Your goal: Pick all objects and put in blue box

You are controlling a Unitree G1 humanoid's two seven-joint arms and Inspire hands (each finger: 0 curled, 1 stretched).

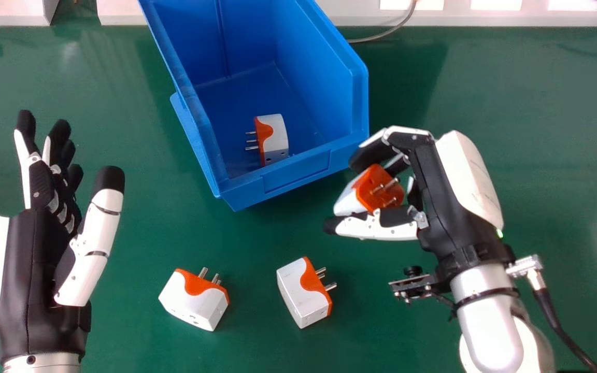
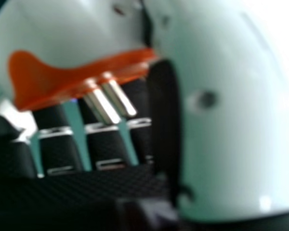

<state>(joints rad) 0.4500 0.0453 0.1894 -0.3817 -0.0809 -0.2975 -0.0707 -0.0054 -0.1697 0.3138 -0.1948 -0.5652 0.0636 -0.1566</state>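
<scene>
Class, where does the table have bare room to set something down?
Bare table lies between the left hand and blue box, and right of the box, beyond the right hand. It is crowded at the box's near right corner, where that hand holds a plug adapter.

I see the box (image 1: 249, 190) sitting on the table (image 1: 246, 238), one adapter (image 1: 276, 135) inside, on its floor toward the near end. Before the box, nearer the robot, two more lie on the table side by side, apart: the left adapter (image 1: 195, 300) and the right adapter (image 1: 304, 295). A fourth adapter (image 1: 350, 201) is in the robot's right hand (image 1: 436, 194), over by the box's near right corner. The left hand (image 1: 37, 254) is left of everything.
</scene>
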